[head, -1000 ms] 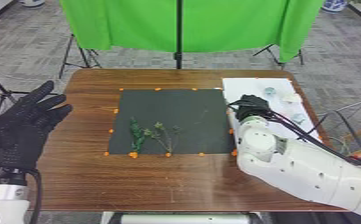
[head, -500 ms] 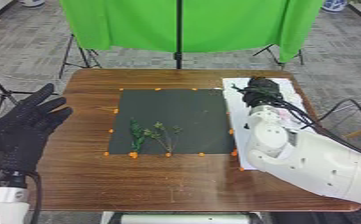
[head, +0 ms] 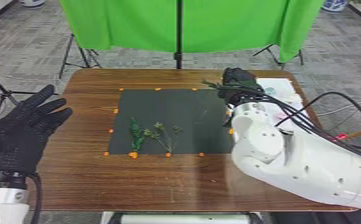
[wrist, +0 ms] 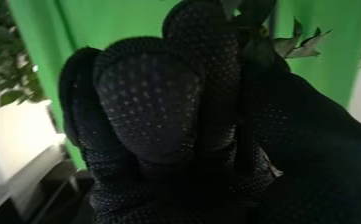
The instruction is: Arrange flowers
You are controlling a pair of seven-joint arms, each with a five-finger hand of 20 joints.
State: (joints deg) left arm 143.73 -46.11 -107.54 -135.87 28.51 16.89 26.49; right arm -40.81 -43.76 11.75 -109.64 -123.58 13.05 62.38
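The right hand [head: 238,80] is holding a leafy sprig [wrist: 305,48] (leaves are poking out); the left hand [head: 21,127] is hanging wide.

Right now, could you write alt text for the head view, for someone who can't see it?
A robot's right hand holds a leafy sprig near the far right corner of a dark mat on a brown table. Two green sprigs lie on the mat; the open left hand is at the left.
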